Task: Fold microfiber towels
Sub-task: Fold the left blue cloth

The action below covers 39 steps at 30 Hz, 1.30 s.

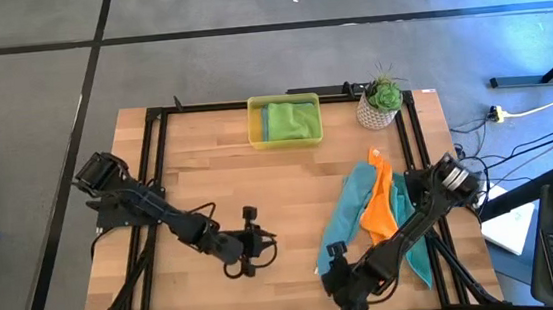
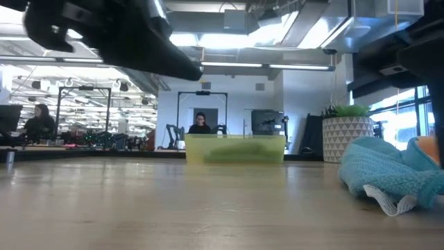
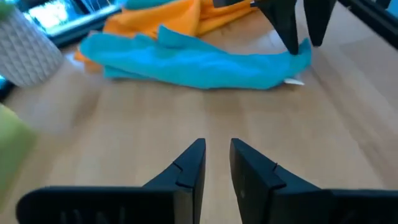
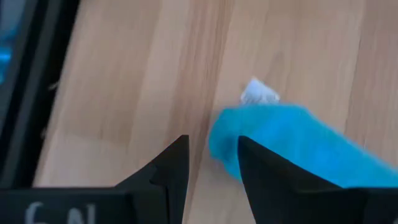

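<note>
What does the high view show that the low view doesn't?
Only the high view shows both grippers: the left gripper over bare wood, the right gripper at the near end of the teal towel, plus most of the orange towel.

Only the low view shows people in the room behind.

Both show the yellow tray with a green towel, the potted plant and the teal towel.

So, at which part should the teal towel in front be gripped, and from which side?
Probably at the teal towel's near corner, where the white tag sticks out. It is bunched up but free of the orange towel, so the right tool could come down from above.
</note>
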Each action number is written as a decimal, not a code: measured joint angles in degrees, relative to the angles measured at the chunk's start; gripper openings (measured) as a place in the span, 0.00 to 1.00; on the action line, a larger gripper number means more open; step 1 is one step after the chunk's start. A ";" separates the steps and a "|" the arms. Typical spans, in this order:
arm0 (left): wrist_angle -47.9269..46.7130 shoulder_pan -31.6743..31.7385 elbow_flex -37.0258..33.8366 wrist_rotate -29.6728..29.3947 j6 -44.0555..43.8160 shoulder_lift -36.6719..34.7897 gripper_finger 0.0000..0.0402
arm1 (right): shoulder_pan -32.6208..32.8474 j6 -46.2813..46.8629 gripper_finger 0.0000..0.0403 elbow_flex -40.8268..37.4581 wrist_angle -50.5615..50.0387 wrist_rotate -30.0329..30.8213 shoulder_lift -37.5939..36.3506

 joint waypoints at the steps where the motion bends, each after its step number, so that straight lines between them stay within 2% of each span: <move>1: -0.67 -0.57 0.00 -0.16 -1.59 0.00 0.17 | 0.05 0.03 0.34 0.73 -0.04 1.38 1.00; 5: -2.41 -2.97 -1.17 -1.73 -8.31 0.00 0.17 | 0.29 -0.11 0.34 1.65 -1.60 6.65 3.38; 8: -2.69 -5.52 -3.28 -4.83 -13.34 0.00 0.17 | 0.32 0.39 0.30 1.91 -5.90 7.58 4.05; 10: -2.65 -7.60 -4.74 -7.70 -16.58 0.00 0.17 | 0.39 1.37 0.23 1.70 -8.77 8.77 3.98; 13: -2.66 -10.87 -6.79 -12.74 -21.37 0.00 0.17 | 0.75 -0.01 0.07 2.07 -10.45 11.68 3.30; 15: -2.60 -12.92 -7.91 -16.72 -24.37 0.00 0.17 | 0.67 -1.79 0.03 3.98 -9.16 13.72 3.12; 22: -2.31 -17.23 -10.30 -24.92 -31.42 0.00 0.17 | -1.16 -13.39 0.01 11.55 -9.41 18.26 2.92; 26: -2.12 -17.50 -10.32 -26.82 -29.15 0.02 0.17 | -4.79 -25.32 0.02 16.00 -8.51 24.69 2.92; 28: -1.07 -17.20 -10.32 -27.61 -26.60 0.02 0.17 | -7.95 -31.70 0.02 18.77 -6.93 25.65 2.92; 30: 0.44 -16.70 -10.29 -27.62 -23.21 0.02 0.17 | -11.39 -37.63 0.01 21.11 -5.17 24.38 2.92; 33: 2.95 -16.11 -10.29 -27.80 -15.60 0.02 0.17 | -16.22 -44.21 0.01 22.63 -2.14 17.55 2.92; 37: 3.50 -16.24 -9.95 -31.30 -5.78 -0.82 0.17 | -21.27 -45.76 0.02 21.98 -0.63 4.53 2.86; 39: 3.53 -16.92 -9.75 -34.71 -1.42 -1.84 0.17 | -22.94 -45.54 0.02 20.48 -1.08 1.29 2.87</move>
